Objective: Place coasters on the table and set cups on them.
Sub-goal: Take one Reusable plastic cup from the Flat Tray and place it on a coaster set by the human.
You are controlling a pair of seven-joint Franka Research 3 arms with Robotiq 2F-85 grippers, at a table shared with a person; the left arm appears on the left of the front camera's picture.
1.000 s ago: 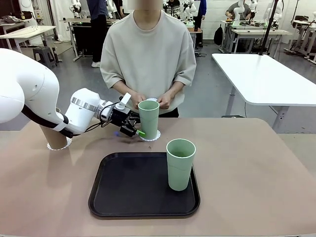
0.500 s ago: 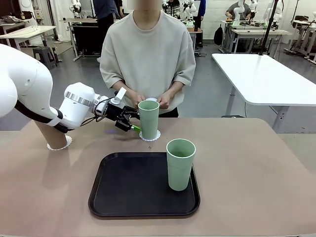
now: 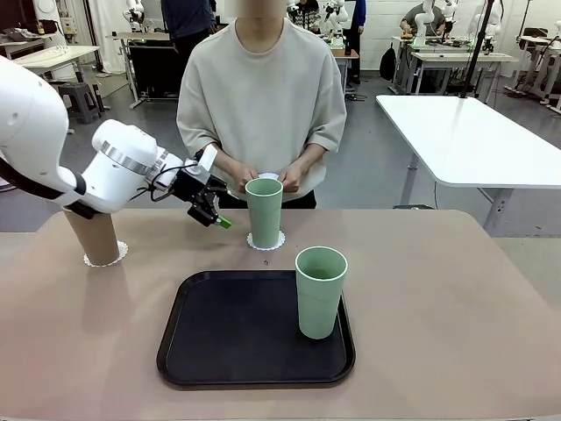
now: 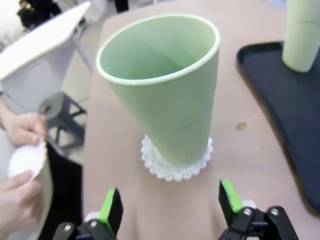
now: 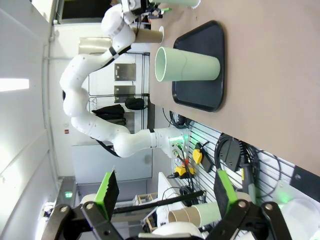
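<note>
Mint-green cup (image 3: 264,210) upright on a lacy white coaster (image 3: 266,242), far middle of the tabletop (image 3: 438,298). The left claw (image 3: 217,213), released and empty, hovers just beside the cup without touching it. A second green cup (image 3: 321,292) stands on the black tray (image 3: 228,329). The tan cup (image 3: 92,237) sits on the left-hand coaster (image 3: 112,257). The person's hands (image 3: 294,178) hold a third coaster (image 3: 269,176). The right claw (image 5: 162,192) hangs released, empty.
</note>
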